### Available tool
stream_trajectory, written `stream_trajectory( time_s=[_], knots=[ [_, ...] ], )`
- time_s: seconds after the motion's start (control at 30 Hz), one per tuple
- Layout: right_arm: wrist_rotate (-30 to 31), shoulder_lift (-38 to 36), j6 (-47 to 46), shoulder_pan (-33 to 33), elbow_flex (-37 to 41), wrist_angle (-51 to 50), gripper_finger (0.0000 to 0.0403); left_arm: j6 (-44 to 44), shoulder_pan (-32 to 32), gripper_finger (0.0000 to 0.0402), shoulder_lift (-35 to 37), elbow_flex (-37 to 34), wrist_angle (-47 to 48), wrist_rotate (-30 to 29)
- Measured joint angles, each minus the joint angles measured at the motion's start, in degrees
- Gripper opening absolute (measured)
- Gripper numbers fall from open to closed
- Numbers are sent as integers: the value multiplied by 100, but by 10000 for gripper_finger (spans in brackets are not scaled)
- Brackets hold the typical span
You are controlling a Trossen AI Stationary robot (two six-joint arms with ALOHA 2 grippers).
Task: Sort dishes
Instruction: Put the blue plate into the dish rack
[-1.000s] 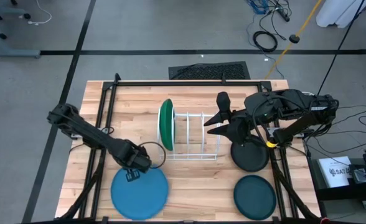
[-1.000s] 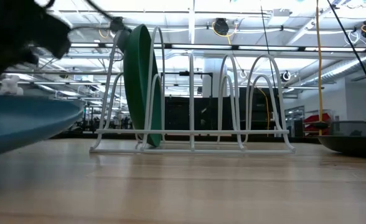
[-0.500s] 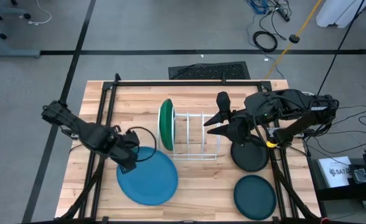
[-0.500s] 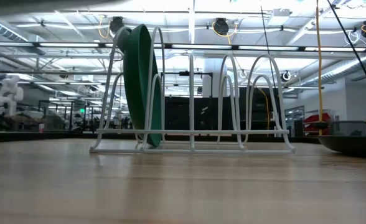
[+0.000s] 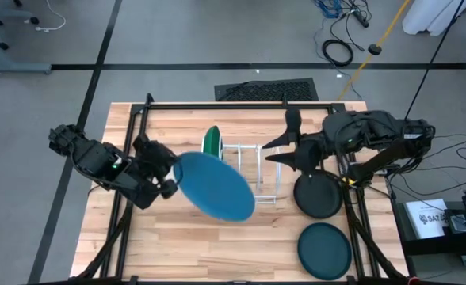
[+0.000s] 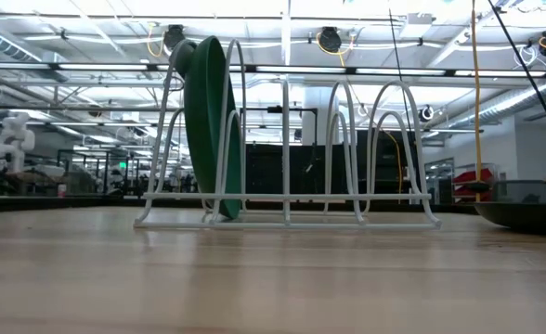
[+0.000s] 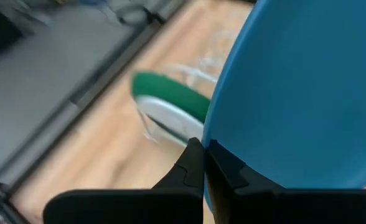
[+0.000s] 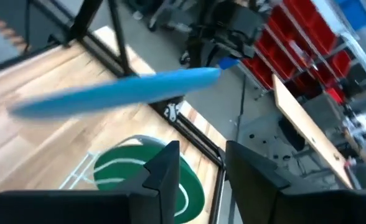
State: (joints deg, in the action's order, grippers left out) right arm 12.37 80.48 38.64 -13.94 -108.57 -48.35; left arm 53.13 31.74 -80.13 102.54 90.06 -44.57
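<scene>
My left gripper (image 5: 168, 171) is shut on the large light blue plate (image 5: 214, 186) and holds it in the air over the left near part of the white wire rack (image 5: 253, 170). The large green plate (image 5: 211, 141) stands on edge in the rack's leftmost slot; it also shows in the low view (image 6: 208, 130). My right gripper (image 5: 284, 141) is open and empty, right of the rack and above the table. The smaller black plate (image 5: 318, 196) and the smaller dark teal plate (image 5: 324, 248) lie flat at the right. My left gripper pinches the light blue plate's rim (image 7: 209, 148) between its two fingers, one finger on each face, at the edge toward the table's left. The fingers come from the table's left. The plate is lifted clear of the table and tilted, reaching over the rack.
A black metal frame (image 5: 233, 105) runs along the table's far edge and down both sides. The rack's other slots (image 6: 347, 148) stand open to the right of the green plate. The black plate's edge (image 6: 524, 213) shows at the low view's right.
My left gripper has lifted the light blue plate off the table's near left part and carried it up and toward the rack. The plate has tipped from flat to tilted and now overlaps the rack's left side from above. My right gripper has shifted slightly toward the far edge.
</scene>
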Motion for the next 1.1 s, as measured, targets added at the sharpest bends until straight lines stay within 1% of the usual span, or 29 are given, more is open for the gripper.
stream_trajectory(
  time_s=[0.1, 0.2, 0.37, 0.4, 0.43, 0.53, 0.6, 0.7, 0.83, 0.9, 1.0, 1.1],
  knots=[
    [131, -94, -362, 11, 0, 37, 138, 6, -74, 4, -4, 0, -5, -583],
    [131, -138, -859, 99, -2, 50, 165, -15, -127, 4, -36, 2, -72, -1131],
    [82, -32, -1739, 318, -7, 43, 217, -412, -216, 4, -98, 2, -479, -1541],
    [-7, 11, -1830, 353, -7, 34, 226, -474, -216, 4, -114, 2, -551, -1569],
    [-231, 42, -1906, 388, -7, 37, 234, -554, -220, 4, -132, 2, -601, -1603],
    [-1154, 85, -2206, 468, -3, 290, 252, -598, -222, 4, -193, 2, -665, -1677],
    [-1446, 90, -2373, 483, -4, 514, 258, -602, -222, 4, -209, 2, -662, -1679],
    [-1421, 91, -2640, 497, -4, 700, 261, -604, -230, 4, -220, 4, -663, -1711],
    [-1367, 94, -3188, 582, -5, 541, 261, -609, -253, 4, -231, 4, -662, -1760],
    [-1184, 119, -3421, 577, -9, 416, 261, -607, -253, 4, -228, 4, -662, -1798],
    [-798, 149, -3503, 573, -9, 309, 261, -609, -253, 4, -231, 4, -662, -1815],
    [-814, 150, -3648, 575, -9, 249, 261, -606, -253, 4, -228, 4, -662, -1821]
  ],
)
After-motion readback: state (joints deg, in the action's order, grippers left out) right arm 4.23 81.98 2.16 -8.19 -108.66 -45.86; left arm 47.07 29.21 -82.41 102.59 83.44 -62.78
